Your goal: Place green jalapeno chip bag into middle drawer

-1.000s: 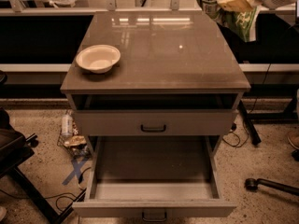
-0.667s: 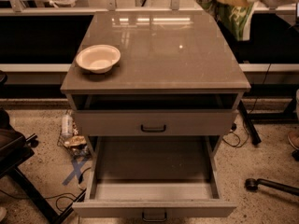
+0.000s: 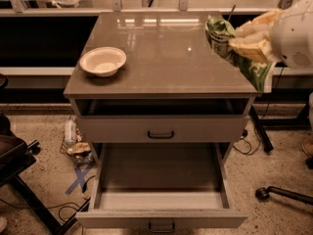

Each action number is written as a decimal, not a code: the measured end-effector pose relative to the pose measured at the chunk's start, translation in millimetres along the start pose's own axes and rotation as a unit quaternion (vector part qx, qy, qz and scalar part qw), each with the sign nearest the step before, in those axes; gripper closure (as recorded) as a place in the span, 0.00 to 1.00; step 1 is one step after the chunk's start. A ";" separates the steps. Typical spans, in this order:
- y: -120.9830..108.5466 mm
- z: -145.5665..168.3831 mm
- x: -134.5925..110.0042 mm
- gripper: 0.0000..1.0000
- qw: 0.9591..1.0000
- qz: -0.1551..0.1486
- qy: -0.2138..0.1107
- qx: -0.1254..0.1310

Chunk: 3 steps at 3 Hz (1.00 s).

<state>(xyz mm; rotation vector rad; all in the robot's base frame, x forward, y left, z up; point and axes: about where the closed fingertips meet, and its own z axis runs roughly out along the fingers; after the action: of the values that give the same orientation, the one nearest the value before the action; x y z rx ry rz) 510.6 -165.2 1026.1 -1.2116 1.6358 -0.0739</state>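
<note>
Seen from above and in front, a grey-brown table [image 3: 161, 58] with drawers beneath it stands on a speckled floor [image 3: 274, 160].

At the table's right edge, towards the back corner, the robot's gripper [image 3: 247, 43] reaches in from the right. Its pale jaws are clamped on a shiny green chip bag [image 3: 230, 50]. The bag hangs in the air, crumpled at the top, with its lower end dropping past the right edge of the table. It seems not to rest on the surface. Behind the gripper, the rounded white body of the arm [image 3: 293, 33] fills the upper right corner of the view.

Near the table's left edge sits a round cream-white bowl [image 3: 102, 61], upright and well apart from the bag.

Below the tabletop is a dark open slot, then a shut drawer front [image 3: 195, 129] with a small dark handle [image 3: 160, 134]. Under that, a wide drawer [image 3: 159, 173] is pulled out towards the viewer — its flat tray and low side walls are in full sight, and its own dark handle [image 3: 161, 226] is at the bottom edge of the view.

On the floor to the left of the table lie a blue tape cross [image 3: 78, 177] and some small clutter [image 3: 73, 138]. To the right, a chair wheel [image 3: 261, 194] — black — rests on the floor.
</note>
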 end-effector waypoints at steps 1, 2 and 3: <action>0.5 0.7 -2.0 1.00 1.000 0.001 -0.005 0.000; 22.6 5.6 27.0 1.00 0.999 0.040 -0.024 -0.007; 65.4 21.6 65.1 1.00 0.993 0.095 -0.073 -0.015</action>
<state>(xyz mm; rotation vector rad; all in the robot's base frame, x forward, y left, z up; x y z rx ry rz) 487.8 -170.1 934.3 -1.0522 1.6192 0.1555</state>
